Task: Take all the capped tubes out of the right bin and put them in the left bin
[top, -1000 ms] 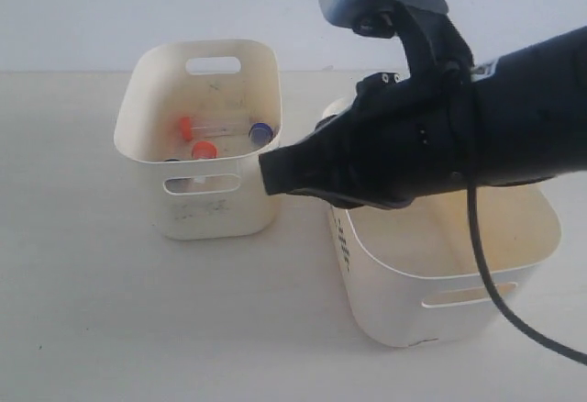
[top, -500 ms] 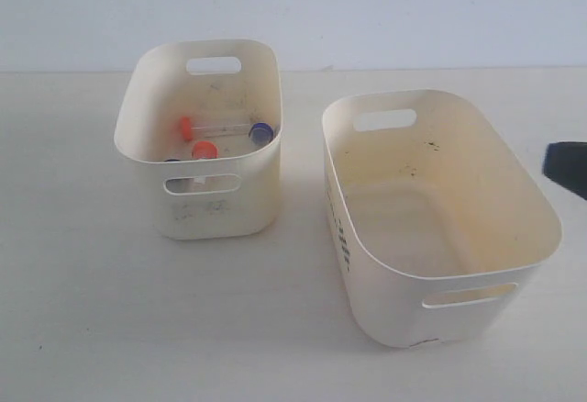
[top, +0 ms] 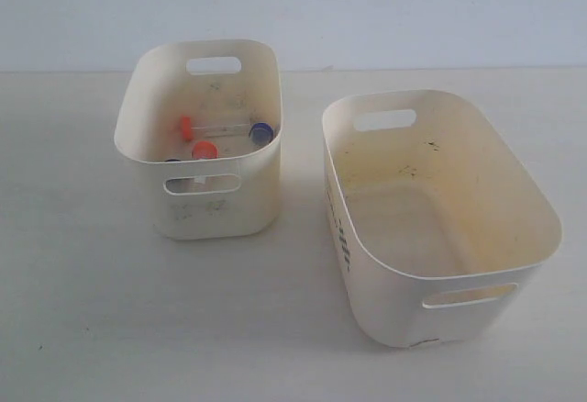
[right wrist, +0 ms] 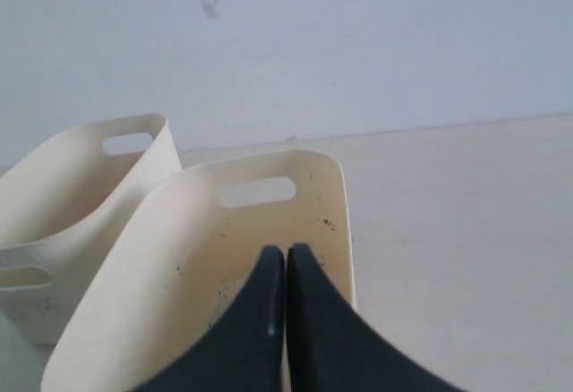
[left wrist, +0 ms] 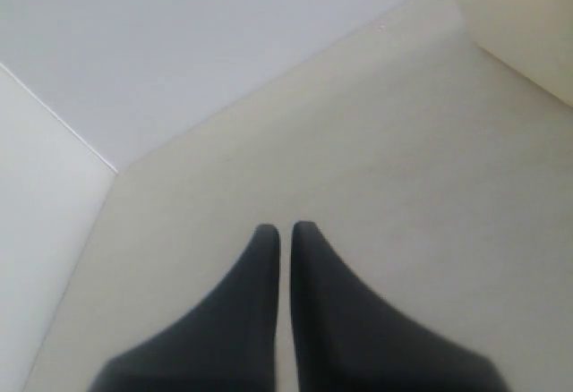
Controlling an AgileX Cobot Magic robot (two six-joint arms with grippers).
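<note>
The left bin (top: 151, 90), the smaller cream tub, holds capped tubes: two orange caps (top: 186, 128) (top: 204, 150) and a blue cap (top: 261, 132) show inside it. The right bin (top: 537, 209), the larger tub, shows only its bare stained floor. Neither gripper appears in the exterior view. In the left wrist view my left gripper (left wrist: 285, 228) is shut, holds nothing and hangs over bare table. In the right wrist view my right gripper (right wrist: 286, 250) is shut and empty, facing the right bin (right wrist: 333, 197), with the left bin (right wrist: 81, 173) beyond it.
Both tubs stand on a pale tabletop against a light wall. A cream tub wall (left wrist: 528, 25) shows at the edge of the left wrist view; I cannot tell which tub it is.
The right arm, which reached across the right bin to the left bin's rim a second ago, has withdrawn to the right and out of the exterior view. The tubes and bins have not moved.
</note>
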